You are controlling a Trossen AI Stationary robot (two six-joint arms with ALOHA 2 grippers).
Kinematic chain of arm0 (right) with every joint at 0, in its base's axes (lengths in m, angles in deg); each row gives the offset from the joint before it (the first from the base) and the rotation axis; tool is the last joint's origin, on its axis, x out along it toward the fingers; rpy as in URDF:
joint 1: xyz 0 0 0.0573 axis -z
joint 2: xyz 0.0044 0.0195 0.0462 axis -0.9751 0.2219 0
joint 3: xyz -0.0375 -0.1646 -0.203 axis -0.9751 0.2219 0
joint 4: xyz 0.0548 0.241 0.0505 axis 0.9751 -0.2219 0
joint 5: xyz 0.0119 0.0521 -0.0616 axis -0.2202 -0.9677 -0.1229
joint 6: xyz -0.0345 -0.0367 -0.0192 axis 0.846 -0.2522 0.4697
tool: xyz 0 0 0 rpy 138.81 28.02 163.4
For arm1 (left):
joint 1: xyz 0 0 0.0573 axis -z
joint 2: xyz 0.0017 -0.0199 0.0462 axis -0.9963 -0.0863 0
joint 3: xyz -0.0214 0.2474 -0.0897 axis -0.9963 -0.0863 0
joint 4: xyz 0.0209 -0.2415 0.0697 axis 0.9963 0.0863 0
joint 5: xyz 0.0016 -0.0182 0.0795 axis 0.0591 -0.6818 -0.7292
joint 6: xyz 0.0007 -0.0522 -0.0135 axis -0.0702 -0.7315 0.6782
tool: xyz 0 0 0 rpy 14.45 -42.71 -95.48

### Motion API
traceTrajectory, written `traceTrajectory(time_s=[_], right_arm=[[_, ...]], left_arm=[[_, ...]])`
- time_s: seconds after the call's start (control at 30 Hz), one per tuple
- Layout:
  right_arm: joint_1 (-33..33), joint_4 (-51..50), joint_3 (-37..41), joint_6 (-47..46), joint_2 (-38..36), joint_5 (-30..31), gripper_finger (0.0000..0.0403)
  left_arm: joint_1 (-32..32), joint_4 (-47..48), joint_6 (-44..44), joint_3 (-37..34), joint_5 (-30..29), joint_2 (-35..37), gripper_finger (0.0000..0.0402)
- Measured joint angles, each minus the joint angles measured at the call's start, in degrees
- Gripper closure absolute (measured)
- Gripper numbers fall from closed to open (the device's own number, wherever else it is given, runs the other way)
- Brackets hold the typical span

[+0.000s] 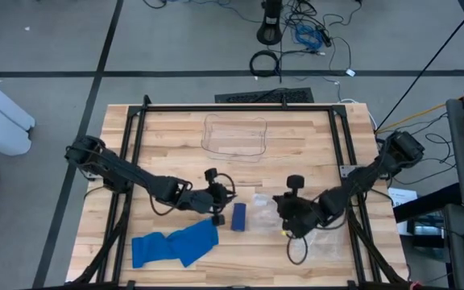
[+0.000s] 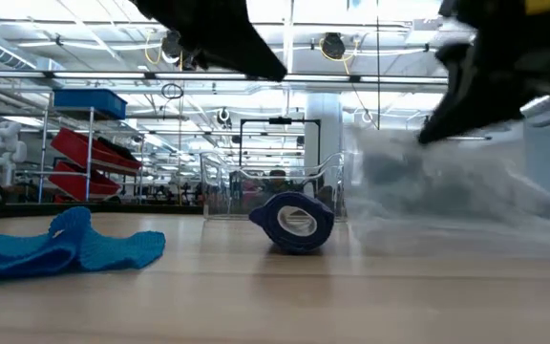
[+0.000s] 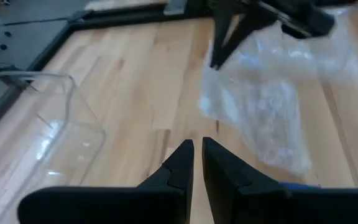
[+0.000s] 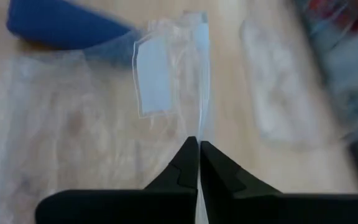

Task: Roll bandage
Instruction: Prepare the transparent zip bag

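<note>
Meanwhile, the right gripper (image 4: 199, 144) pinches a clear plastic bag (image 4: 166, 74), lifting its edge; the rolled blue bandage (image 1: 238, 217) lies just beside it. Left gripper (image 3: 197, 147) hovers nearly closed, empty, near a clear container (image 1: 234, 135).

Both arms reach inward; right end effector (image 4: 198, 144) pinched closed.
</note>
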Motion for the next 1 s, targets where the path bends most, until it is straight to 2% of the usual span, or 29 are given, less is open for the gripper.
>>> traceTrajectory(time_s=[0.13, 0.27, 0.4, 0.53, 0.83, 1.0], right_arm=[[-3.12, 0.39, -2.69, 9.38, 1.3, 8.58, 0.0403], [-5.41, 4.2, -4.85, 23.98, 5.14, 16.08, 0.0403], [-6.08, 9.04, -7.81, 40.23, 11.64, 24.35, 0.0403], [-6.05, 10.17, -12.53, 48.71, 18.64, 33.61, 0.0403], [-5.87, 10.13, -22.88, 60.68, 28.62, 40.45, 0.0403], [-5.87, 10.06, -25.38, 62.96, 29.9, 41.32, 0.0403]], left_arm=[[-0.64, -3.01, -0.06, 0.0, -0.04, 2.4, 0.0361], [-0.4, -8.96, 0.01, 0.0, -0.02, 3.43, 0.0361], [0.25, -11.11, 0.04, 0.0, 0.85, 3.43, 0.0361], [1.35, -11.25, 0.04, 0.0, 1.04, 2.72, 0.0361], [1.76, -13.18, 2.63, -0.02, 1.99, -0.17, 0.0361], [1.85, -13.8, 4.97, -0.02, 4.8, -0.24, 0.0361]])
